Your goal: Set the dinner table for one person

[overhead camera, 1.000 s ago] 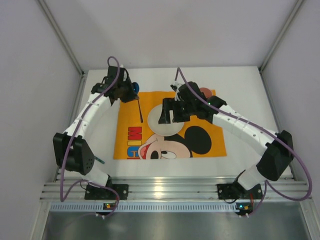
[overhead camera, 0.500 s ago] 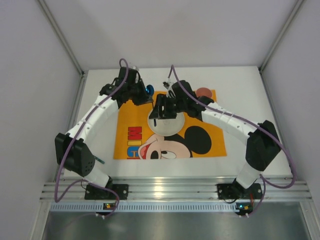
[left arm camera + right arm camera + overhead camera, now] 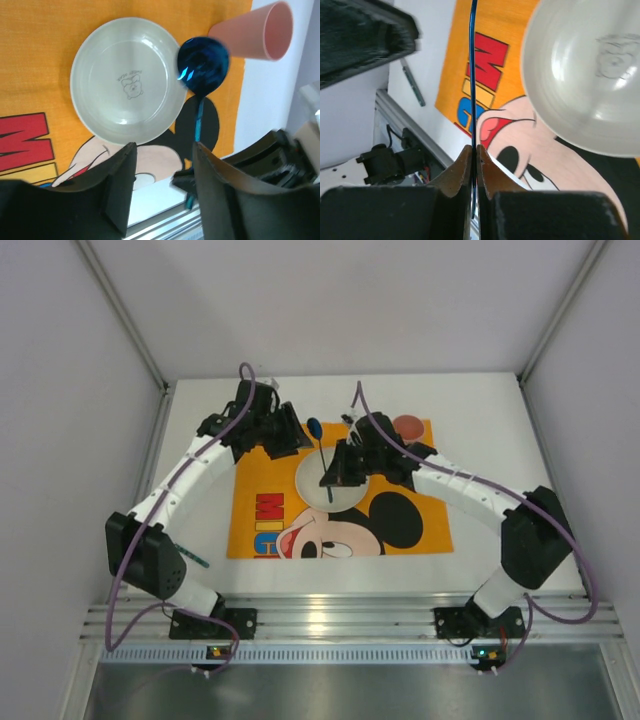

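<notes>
A blue spoon [image 3: 322, 454] hangs over the white plate [image 3: 330, 486], bowl end towards the back. My right gripper [image 3: 336, 472] is shut on its thin handle [image 3: 472, 75], which runs edge-on between the pads [image 3: 474, 156]. My left gripper [image 3: 290, 436] stands open just left of the spoon's bowl [image 3: 202, 65], its fingers [image 3: 120, 185] apart with nothing between them. The plate [image 3: 127, 80] lies on the orange Mickey Mouse placemat [image 3: 260, 480], which covers the middle of the white dinner table [image 3: 490, 420].
A pink cup [image 3: 408, 425] stands upright at the placemat's back right corner, also seen in the left wrist view as the cup [image 3: 255, 32]. A thin dark green utensil [image 3: 413, 82] lies on the table left of the placemat, near the left arm's base [image 3: 200, 562].
The left gripper opened and let go of the spoon. The right gripper shut on its handle and now holds it over the plate.
</notes>
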Controlling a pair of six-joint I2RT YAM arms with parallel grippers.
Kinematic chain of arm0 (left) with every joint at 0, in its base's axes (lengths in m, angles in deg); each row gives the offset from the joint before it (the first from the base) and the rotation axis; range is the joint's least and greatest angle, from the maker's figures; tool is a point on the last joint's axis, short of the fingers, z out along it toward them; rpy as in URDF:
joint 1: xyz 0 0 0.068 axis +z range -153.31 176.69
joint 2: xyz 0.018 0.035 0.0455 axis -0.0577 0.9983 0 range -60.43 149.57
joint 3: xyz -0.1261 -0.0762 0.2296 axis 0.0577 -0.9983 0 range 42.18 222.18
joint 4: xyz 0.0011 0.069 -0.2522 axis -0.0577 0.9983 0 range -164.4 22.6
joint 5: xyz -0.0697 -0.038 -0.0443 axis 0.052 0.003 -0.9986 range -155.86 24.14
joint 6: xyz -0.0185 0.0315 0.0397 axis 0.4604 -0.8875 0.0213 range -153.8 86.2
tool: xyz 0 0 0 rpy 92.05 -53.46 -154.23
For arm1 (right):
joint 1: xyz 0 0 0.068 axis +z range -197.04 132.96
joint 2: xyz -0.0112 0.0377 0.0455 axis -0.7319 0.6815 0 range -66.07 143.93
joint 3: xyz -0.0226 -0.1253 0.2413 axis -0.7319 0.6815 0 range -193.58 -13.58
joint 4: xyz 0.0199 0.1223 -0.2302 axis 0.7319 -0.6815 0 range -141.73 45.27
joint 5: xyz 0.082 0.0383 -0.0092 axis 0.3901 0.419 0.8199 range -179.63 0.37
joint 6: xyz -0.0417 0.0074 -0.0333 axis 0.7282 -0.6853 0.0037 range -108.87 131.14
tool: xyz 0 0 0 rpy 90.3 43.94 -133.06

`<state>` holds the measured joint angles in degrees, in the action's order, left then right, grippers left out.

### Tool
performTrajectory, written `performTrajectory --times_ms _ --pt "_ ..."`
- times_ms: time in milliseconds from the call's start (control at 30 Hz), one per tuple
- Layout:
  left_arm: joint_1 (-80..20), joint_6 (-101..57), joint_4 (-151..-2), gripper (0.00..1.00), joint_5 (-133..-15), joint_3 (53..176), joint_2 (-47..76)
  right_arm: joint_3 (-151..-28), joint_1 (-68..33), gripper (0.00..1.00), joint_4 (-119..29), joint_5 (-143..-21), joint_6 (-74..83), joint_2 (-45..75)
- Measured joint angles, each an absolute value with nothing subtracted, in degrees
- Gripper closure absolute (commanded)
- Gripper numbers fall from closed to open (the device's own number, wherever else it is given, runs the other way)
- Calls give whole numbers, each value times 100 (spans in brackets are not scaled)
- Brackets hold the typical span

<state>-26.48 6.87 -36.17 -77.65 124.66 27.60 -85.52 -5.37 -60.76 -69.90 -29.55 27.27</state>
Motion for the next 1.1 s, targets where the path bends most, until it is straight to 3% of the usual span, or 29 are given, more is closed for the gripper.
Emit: performTrajectory --times_ms 33,67,100,433,600,1100 --pt "-2648 656 -3610 38 -7763 12402 2716 -8402 -620 100 -6157 -7058 -2953 2596" --pt "-2648 619 -3608 10 -7741 12321 2651 -8242 -723 100 -6248 -7134 -2946 2441" --pt "-2648 579 -3588 3 -7706 12249 2590 -8098 -815 100 -6321 -7209 -2935 2305" --pt "-2627 328 -3313 3 -7136 11521 1932 -6085 -1296 100 -6900 -8127 -2896 393" --pt "-2620 252 -3273 4 -7061 11489 1934 -5632 -1464 100 -7086 -8317 -2892 471" --pt "-2620 153 -3044 5 -6878 11489 1923 -5836 -1687 100 -6902 -8514 -2588 1794"
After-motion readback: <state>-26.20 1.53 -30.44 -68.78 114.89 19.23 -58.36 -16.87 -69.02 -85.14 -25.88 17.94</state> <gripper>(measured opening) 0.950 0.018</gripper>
